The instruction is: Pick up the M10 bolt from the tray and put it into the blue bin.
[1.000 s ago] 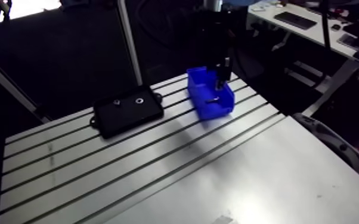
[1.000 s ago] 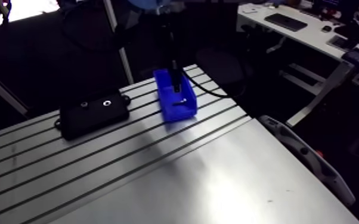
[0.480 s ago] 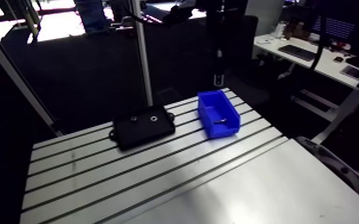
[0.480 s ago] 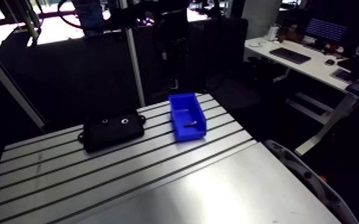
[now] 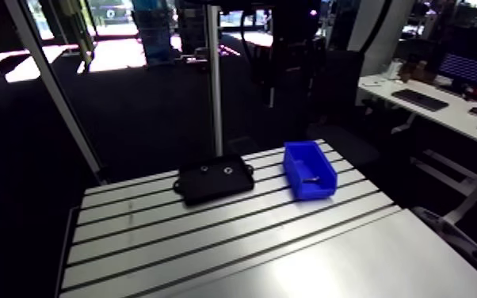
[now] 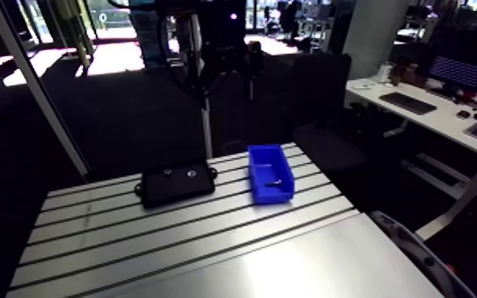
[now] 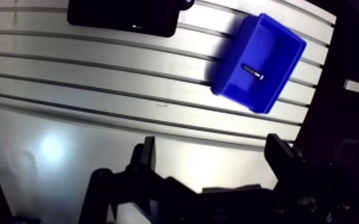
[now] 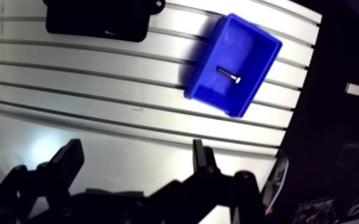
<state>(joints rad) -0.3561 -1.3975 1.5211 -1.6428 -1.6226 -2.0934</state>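
One M10 bolt [image 7: 253, 71] lies inside the single blue bin [image 7: 280, 56], near one black tray [image 7: 122, 15], at one o'clock from the gripper [image 7: 212, 146], whose two fingers [image 7: 148, 156] are spread and empty.

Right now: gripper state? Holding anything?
gripper: open, jaws apart with nothing between them. The M10 bolt lies in the blue bin.
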